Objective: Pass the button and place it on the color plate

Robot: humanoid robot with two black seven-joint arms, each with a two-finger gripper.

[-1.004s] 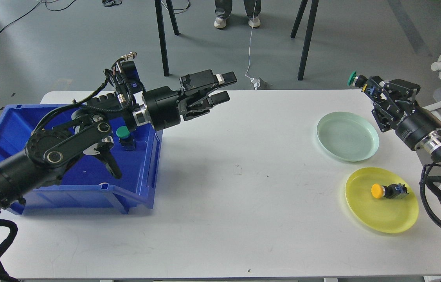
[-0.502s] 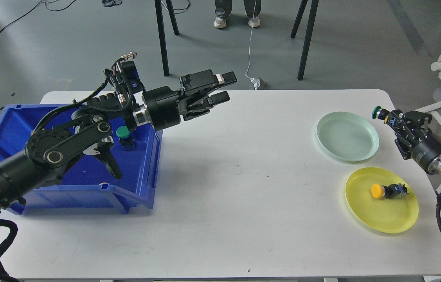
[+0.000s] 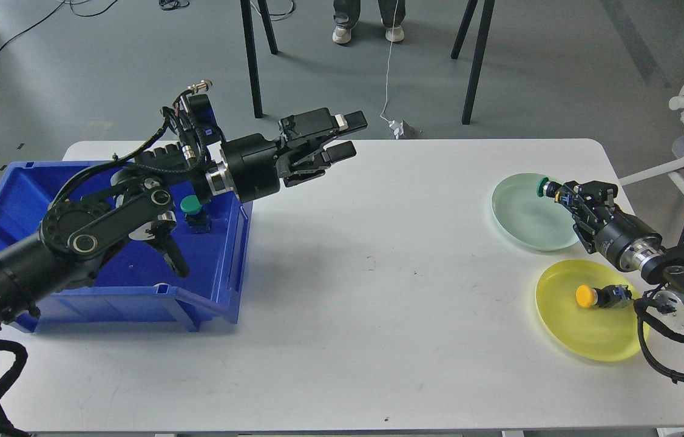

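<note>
My right gripper (image 3: 563, 194) is shut on a green-capped button (image 3: 544, 187) and holds it over the right part of the pale green plate (image 3: 524, 215). A yellow-capped button (image 3: 601, 296) lies on the yellow plate (image 3: 584, 337). My left gripper (image 3: 346, 136) is open and empty, raised above the table's far edge, right of the blue bin (image 3: 14, 200). Another green-capped button (image 3: 193, 212) stands inside the bin near its right wall.
The white table (image 3: 366, 315) carries the bin at the left and the two plates at the right. Black table legs and a person's feet show on the floor beyond the far edge. A white chair stands at the far right.
My right arm has swung down and leftward with the green button, from high above the table's right edge to low over the pale green plate. My left arm has not moved.
</note>
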